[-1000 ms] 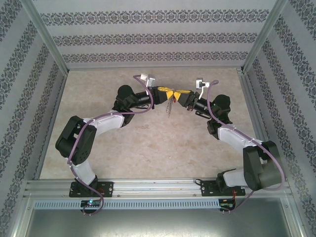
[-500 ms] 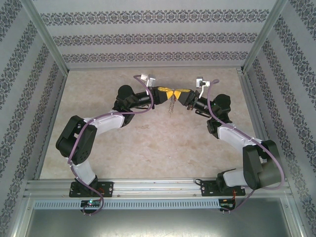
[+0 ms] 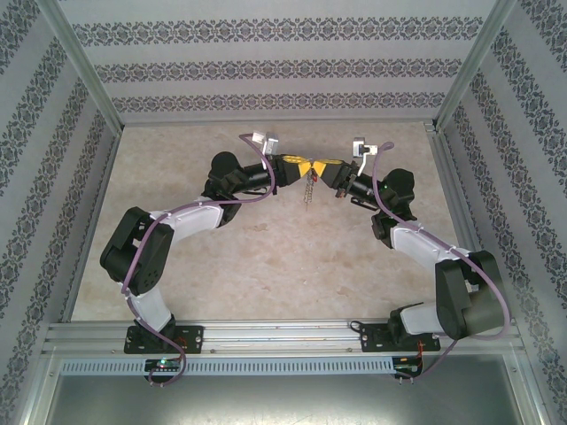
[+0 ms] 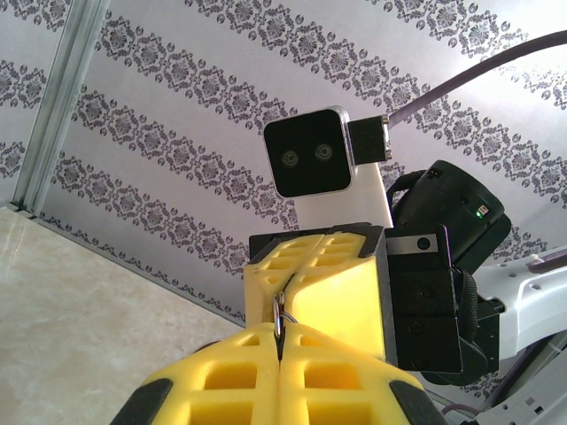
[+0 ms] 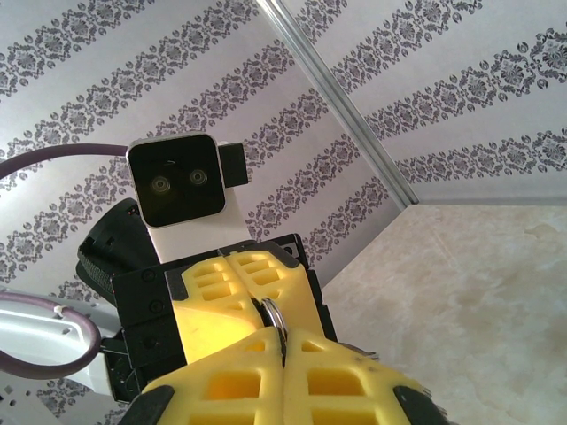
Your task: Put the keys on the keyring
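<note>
Both arms meet tip to tip above the table's far middle. My left gripper (image 3: 299,166) (image 4: 281,341) is shut on the keyring (image 4: 280,320), a thin silver loop pinched edge-on between its yellow fingers. From the opposite side my right gripper (image 3: 325,168) (image 5: 283,347) is shut on the same keyring (image 5: 276,319). A row of small silvery pieces (image 3: 307,190) dangles from the loop beneath the fingertips. Where the two grippers meet there is a tiny red speck (image 3: 315,168), which seems to be the head of the keys; too small to tell how it sits.
The beige table (image 3: 266,257) lies below the raised grippers. Patterned walls and metal frame posts (image 3: 84,80) enclose it on three sides. Each wrist view faces the other arm's white camera housing (image 4: 310,164) (image 5: 184,190).
My right gripper has shut onto the keyring. The dangling silvery pieces have swung from slanting left to hanging nearly straight down. The left gripper has stayed shut in place.
</note>
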Controlling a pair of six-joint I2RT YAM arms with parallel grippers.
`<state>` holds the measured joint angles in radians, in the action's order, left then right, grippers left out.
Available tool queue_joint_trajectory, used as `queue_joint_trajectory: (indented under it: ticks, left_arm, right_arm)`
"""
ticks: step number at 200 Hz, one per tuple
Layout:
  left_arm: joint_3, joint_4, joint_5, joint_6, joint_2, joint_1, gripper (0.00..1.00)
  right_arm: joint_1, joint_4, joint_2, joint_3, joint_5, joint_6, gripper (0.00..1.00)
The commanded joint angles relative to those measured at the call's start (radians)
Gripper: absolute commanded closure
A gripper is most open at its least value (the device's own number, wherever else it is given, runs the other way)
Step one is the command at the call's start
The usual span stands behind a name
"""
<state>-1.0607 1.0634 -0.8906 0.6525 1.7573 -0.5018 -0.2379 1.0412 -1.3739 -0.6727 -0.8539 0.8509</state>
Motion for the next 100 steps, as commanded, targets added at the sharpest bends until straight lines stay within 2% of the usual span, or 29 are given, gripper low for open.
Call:
queue_joint_trajectory:
  ticks: [1,6,11,47,89,100]
  left_arm:
    - [-0.030,0.072,-0.008,-0.001,0.004,0.006,1.00]
    - [-0.030,0.071,-0.007,-0.001,0.004,0.006,1.00]
    - [-0.032,0.072,-0.005,-0.001,0.004,0.006,1.00]
    - [-0.034,0.072,-0.006,0.000,0.004,0.008,1.00]
    - [-0.038,0.072,-0.004,0.002,0.005,0.008,1.00]
    - [-0.039,0.072,-0.005,0.002,0.007,0.008,1.00]
  right_arm:
    - [0.005,0.046,-0.001,0.003,-0.017,0.000,0.76]
    - [0.006,0.046,-0.001,0.006,-0.016,0.000,0.71]
    - [0.008,0.047,0.001,0.009,-0.016,0.000,0.69]
    - [0.015,0.051,0.007,0.036,-0.016,0.002,0.72]
    - [0.019,0.057,0.011,0.055,-0.019,0.002,0.93]
    - [0.018,0.057,0.011,0.056,-0.023,0.003,0.95]
